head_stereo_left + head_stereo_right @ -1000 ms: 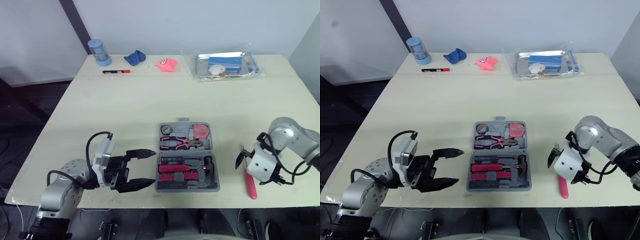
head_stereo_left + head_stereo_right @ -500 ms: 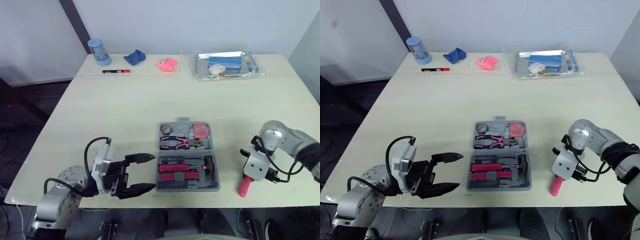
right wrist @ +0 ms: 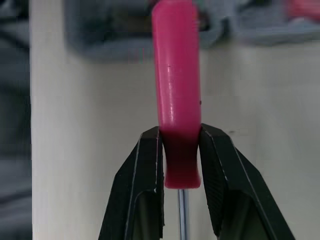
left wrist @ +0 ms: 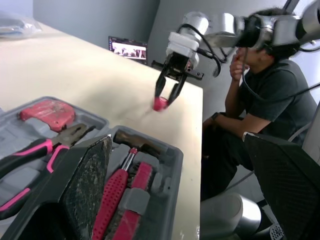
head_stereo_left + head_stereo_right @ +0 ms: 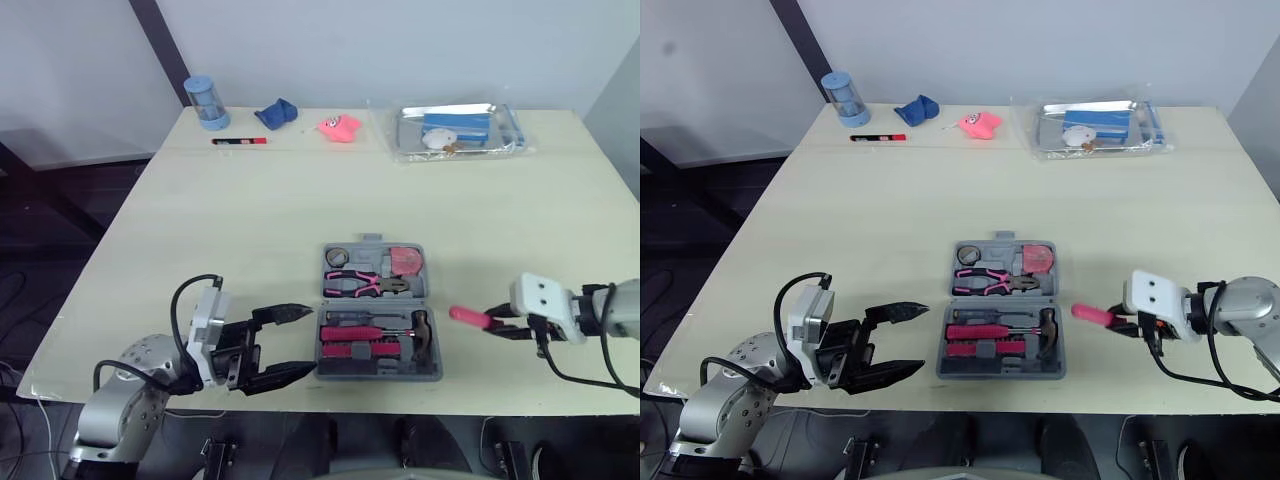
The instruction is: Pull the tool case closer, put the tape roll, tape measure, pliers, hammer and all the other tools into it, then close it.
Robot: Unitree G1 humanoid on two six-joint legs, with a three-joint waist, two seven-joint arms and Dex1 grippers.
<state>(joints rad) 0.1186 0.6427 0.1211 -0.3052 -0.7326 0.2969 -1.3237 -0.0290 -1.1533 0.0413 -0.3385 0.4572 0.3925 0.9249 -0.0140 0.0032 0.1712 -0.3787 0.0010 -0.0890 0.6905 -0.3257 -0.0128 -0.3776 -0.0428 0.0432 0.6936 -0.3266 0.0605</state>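
Pink screwdriver (image 3: pixel 176 100) — clamped, right jaws

Along the far edge of the pale table (image 5: pixel 250 220), a blue cylindrical jar (image 5: pixel 206 103) stands at the far left corner. A red-and-black pen (image 5: pixel 239 141) lies just in front of it. A crumpled blue cloth (image 5: pixel 276 114) sits further along that edge, then a small pink object (image 5: pixel 340 127), perhaps a toy. Near the far right corner rests a metal tray in a clear plastic bag (image 5: pixel 505 135), holding a blue box (image 5: pixel 452 124). Beyond the right edge, a person (image 4: pixel 260 100) in a dark shirt sits near a lit screen (image 4: pixel 128 50).
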